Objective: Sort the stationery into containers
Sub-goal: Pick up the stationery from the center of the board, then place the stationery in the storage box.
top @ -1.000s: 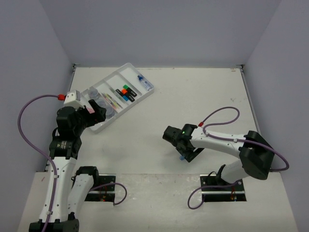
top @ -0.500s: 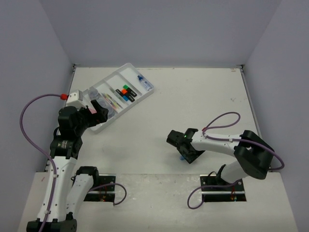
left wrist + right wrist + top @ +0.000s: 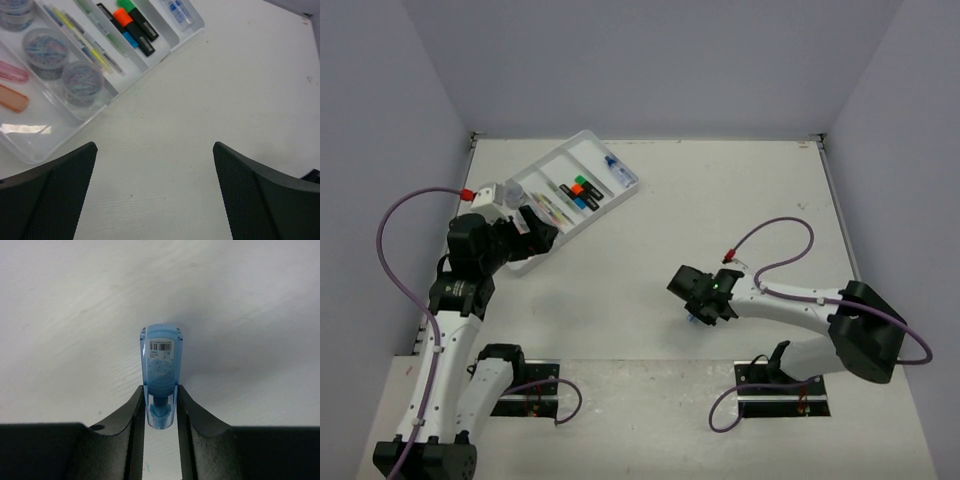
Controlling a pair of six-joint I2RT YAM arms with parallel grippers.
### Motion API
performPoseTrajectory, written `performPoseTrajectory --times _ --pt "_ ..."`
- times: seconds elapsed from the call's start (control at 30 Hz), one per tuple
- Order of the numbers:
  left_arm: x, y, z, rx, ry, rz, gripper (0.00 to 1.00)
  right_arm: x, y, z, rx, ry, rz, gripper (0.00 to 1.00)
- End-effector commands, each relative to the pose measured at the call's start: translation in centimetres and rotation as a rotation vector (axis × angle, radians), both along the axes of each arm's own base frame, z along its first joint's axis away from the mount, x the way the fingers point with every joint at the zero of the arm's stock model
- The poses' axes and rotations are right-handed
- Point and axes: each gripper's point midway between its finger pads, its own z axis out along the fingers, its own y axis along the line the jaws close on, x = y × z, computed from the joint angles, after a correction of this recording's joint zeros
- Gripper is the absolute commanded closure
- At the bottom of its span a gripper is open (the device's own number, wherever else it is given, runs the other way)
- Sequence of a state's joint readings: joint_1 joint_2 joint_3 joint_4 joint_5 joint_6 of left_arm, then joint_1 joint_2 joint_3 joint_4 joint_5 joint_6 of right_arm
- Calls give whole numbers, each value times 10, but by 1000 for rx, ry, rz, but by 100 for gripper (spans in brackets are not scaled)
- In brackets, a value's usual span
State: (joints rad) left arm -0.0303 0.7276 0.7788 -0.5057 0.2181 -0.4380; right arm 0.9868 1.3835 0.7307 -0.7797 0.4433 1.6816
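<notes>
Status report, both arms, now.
Left gripper open, above table beside the tray. Right gripper shut on blue oblong piece, down at the table, well away from tray. Nothing lying between piece and tray.

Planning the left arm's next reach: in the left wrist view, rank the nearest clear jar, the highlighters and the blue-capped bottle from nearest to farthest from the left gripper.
From the left gripper:
1. Nearest clear jar, left of centre, at the tray's near end.
2. Highlighters, farther up, in a middle compartment.
3. Blue-capped bottle, farthest, in the rightmost compartment.
</notes>
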Motion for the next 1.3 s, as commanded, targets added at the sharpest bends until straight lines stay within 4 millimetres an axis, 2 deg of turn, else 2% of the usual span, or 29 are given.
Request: performPoseTrajectory --times 0.0,0.1,0.17,0.23,0.33,0.43,0.53,0.63,0.83,0.9,0.93,0.97,1.0,1.03,1.07,1.1,1.17,1.23,1.27 --pt "-5 -53 19 -204 -75 -219 0 51 72 77 14 -371 589 100" --pt "-12 -95 25 -321 -80 -329 0 48 111 117 -11 -552 917 100" --pt "-19 -124 30 -377 -91 -395 0 39 130 140 72 -654 1031 100" --pt "-35 -155 34 -407 -93 -464 0 31 142 159 146 -731 1088 100" --pt "-38 -173 45 -436 -140 -481 0 22 156 186 247 -811 1116 100" --pt "-43 -193 37 -445 -103 -523 5 15 164 199 285 -851 1120 100" --pt "-40 -200 22 -421 -66 -507 8 12 167 206 299 -876 1118 100" --pt "-45 -211 14 -428 -42 -540 30 9 166 216 320 -909 1109 100" --pt "-49 -222 18 -439 -39 -577 85 12 162 228 315 -951 1087 100" --pt "-50 -224 21 -438 -41 -590 98 15 163 230 298 -946 1081 99" --pt "-45 -222 20 -419 -40 -566 100 18 163 227 281 -934 1071 88" --pt "-39 -217 19 -389 -36 -527 100 20 161 223 259 -918 1058 70" --pt "-29 -209 16 -345 -30 -465 100 23 158 218 236 -900 1041 47" --pt "-17 -195 12 -280 -23 -373 100 27 153 213 209 -881 1019 16" --pt "1 -178 16 -223 -25 -264 100 30 145 202 166 -843 999 2" --pt "24 -150 15 -173 -13 -122 100 34 133 193 123 -808 964 1" --pt "59 -71 -4 -66 53 189 100 45 110 184 59 -773 864 1" --pt "81 1 -16 -21 105 439 100 49 88 177 30 -746 810 1" --pt "88 27 -21 -9 123 533 100 50 82 175 28 -743 801 1"
